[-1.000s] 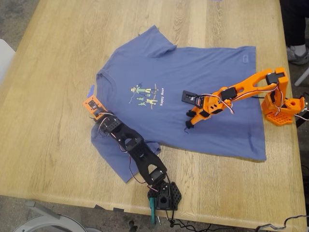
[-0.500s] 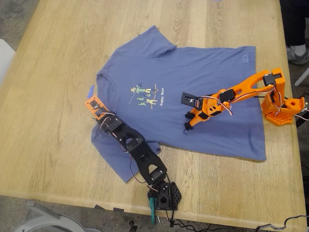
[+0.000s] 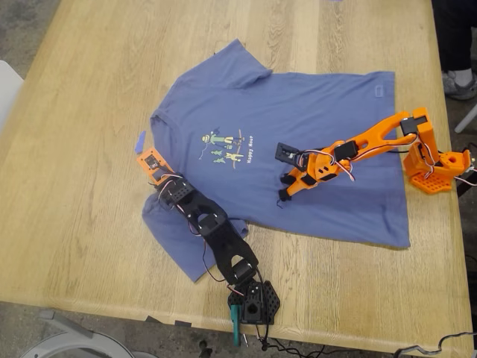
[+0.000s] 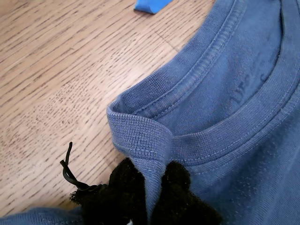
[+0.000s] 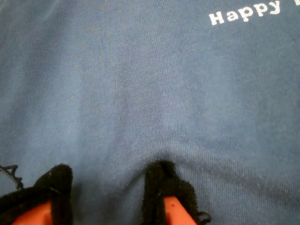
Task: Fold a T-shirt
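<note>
Wooden tabletop [image 3: 82, 149] fills the exterior view, pale planks, with the T-shirt [image 3: 320, 119] spread flat across its middle, print up. One sleeve lies bunched under the black arm. My first gripper [image 4: 151, 190] is clamped on the ribbed collar [image 4: 140, 133], a pleat of it standing between the pads, and a blue tape strip [image 3: 139, 140] sits on the wood just beside that collar. My second gripper [image 5: 108, 187] rests on the cloth below the print, jaws apart, fingertips [image 5: 161, 180] dimpling the fabric. Soft, light cotton, I'd say: it will drape and slide on the wood. Seams and hems look the surest holds. A person's shoe [image 3: 460, 82] shows beyond the table edge.
</note>
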